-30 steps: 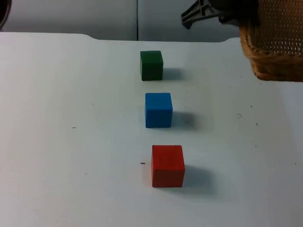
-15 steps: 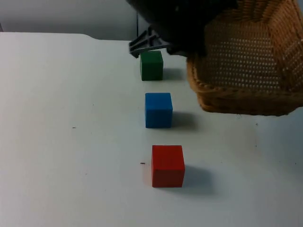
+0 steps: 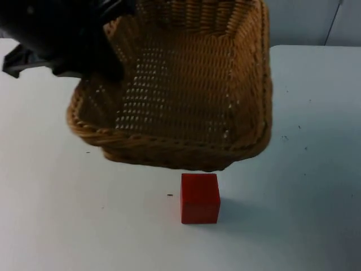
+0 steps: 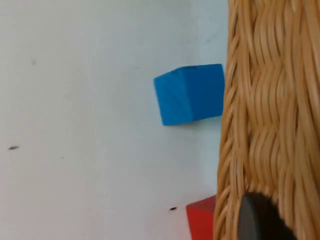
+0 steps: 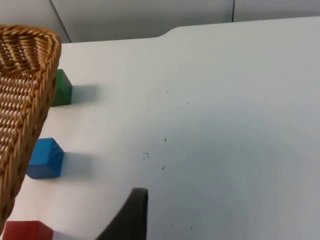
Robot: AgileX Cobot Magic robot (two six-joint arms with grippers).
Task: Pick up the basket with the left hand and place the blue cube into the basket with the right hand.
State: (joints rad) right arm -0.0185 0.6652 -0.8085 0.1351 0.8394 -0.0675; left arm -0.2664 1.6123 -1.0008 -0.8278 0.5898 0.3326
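My left gripper (image 3: 106, 56) is shut on the rim of a woven wicker basket (image 3: 169, 155) and holds it in the air, tilted, over the middle of the table. In the top view the basket covers the spot where the blue cube stands. That blue cube (image 4: 192, 95) rests on the table just beside the basket's wall (image 4: 270, 100); the same cube (image 5: 45, 158) stands partly behind the basket (image 5: 20, 95). My right gripper (image 5: 131, 217) hangs over bare table off to the cubes' right.
A red cube (image 3: 199, 197) stands nearest the front edge, just in front of the basket. A green cube (image 5: 62, 89) stands behind the blue one, toward the grey wall. White table lies open to the left and right of the cube row.
The left arm has swung the basket from the far right leftward and nearer the camera. It now hides the green and blue cubes in the top view. The cubes have not moved.
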